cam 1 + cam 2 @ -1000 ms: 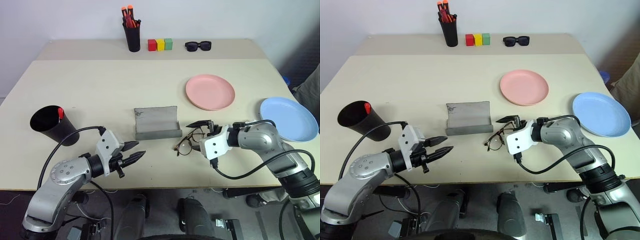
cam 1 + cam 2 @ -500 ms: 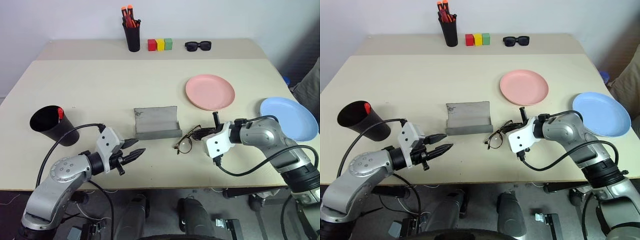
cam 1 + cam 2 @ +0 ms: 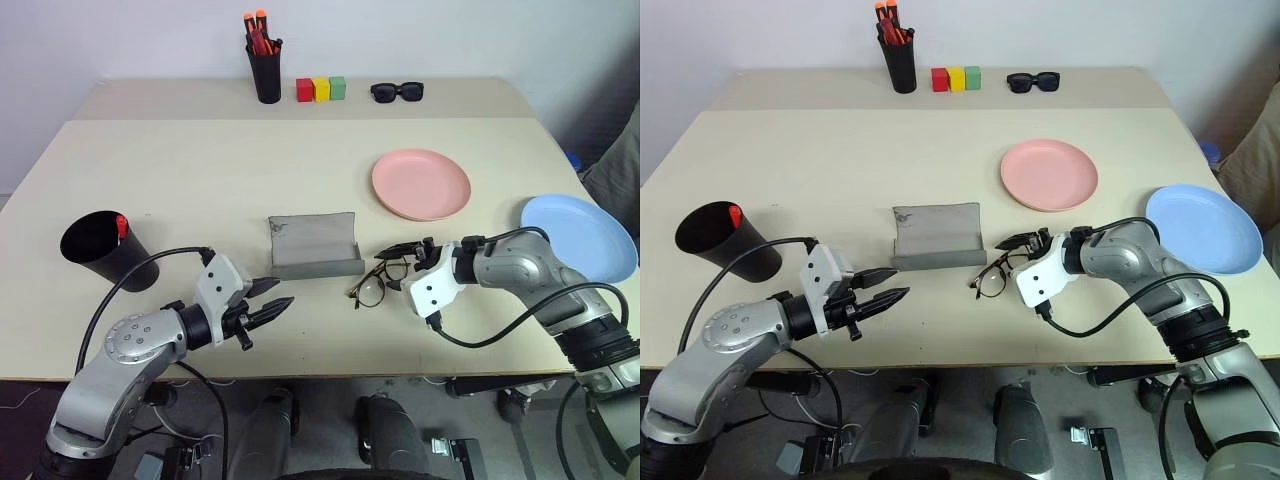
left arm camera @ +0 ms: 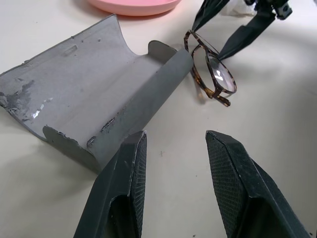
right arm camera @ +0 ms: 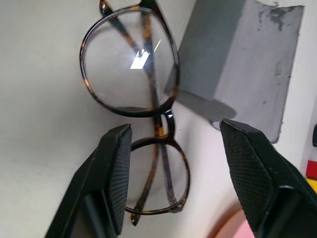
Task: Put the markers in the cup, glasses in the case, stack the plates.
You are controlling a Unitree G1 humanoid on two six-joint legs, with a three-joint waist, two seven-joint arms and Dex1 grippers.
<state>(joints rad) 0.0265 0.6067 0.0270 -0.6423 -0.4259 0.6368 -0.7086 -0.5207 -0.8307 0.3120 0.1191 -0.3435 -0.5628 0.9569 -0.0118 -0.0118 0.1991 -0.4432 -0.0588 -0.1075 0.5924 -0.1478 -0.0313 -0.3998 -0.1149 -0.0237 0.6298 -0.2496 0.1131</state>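
Beige table (image 3: 200, 170) carried, near its centre, the open grey case (image 3: 314, 245), with the glasses (image 3: 378, 281) folded on the surface just beside it at four o'clock. Right gripper (image 3: 401, 249) hovered over the glasses, fingers parted and gripping nothing; left gripper (image 3: 269, 302), at seven o'clock of the case, stood partly open and empty. Black cup (image 3: 105, 249) held a red-capped marker (image 3: 121, 226) at the nine o'clock edge; pink plate (image 3: 421, 184) and blue plate (image 3: 578, 238) lay apart.

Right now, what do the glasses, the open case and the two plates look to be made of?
Glasses: thin mottled brown rims, tortoiseshell-look plastic or coated wire, with glossy clear lenses catching a highlight.
Case: stiff grey shell, matte, scuffed and flaking at the edges; probably covered board or plastic.
Pink plate and blue plate: smooth, uniformly coloured, likely plastic.
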